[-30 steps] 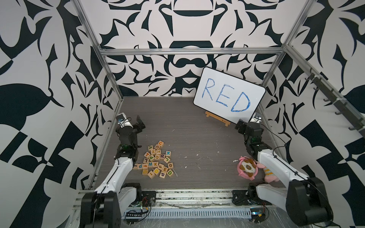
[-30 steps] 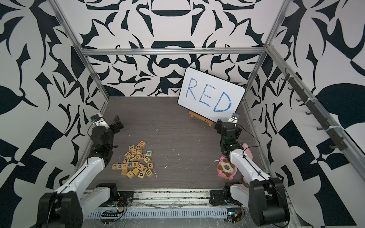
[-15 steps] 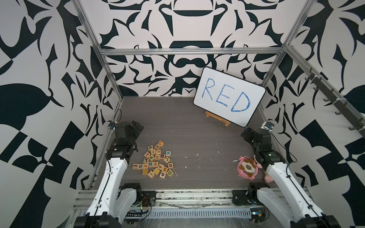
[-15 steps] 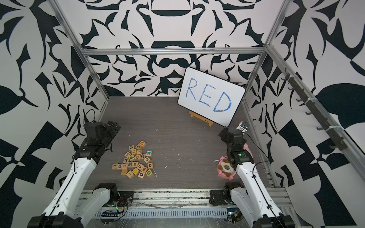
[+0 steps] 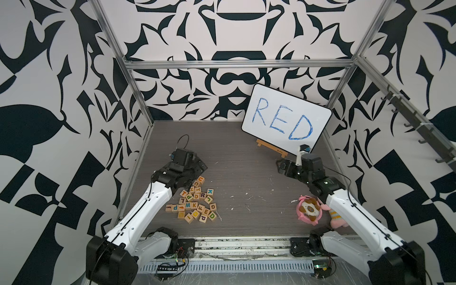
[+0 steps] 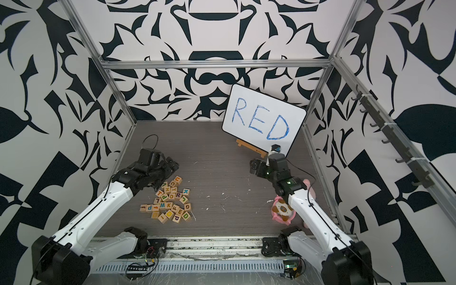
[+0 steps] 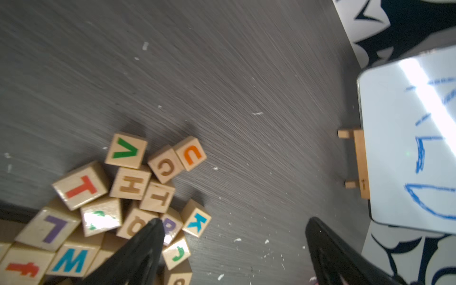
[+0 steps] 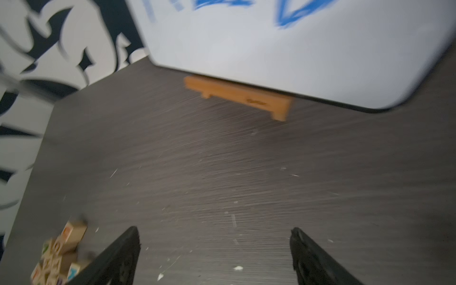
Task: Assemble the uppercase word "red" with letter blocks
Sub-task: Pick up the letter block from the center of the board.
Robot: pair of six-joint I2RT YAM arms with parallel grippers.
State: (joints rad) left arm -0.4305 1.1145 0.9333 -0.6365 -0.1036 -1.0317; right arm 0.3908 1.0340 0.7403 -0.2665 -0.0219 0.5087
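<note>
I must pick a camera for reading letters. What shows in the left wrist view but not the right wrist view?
Only the left wrist view: the left gripper, open, and readable letters, such as the R block. Only the right wrist view: the right gripper, open. Both: the block pile (blurred in the latter), whiteboard, wooden stand, dark table.

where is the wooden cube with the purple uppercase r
In both top views the wooden purple R cube sits in the left-side pile, between the brown O cube and blue K cube.
</note>
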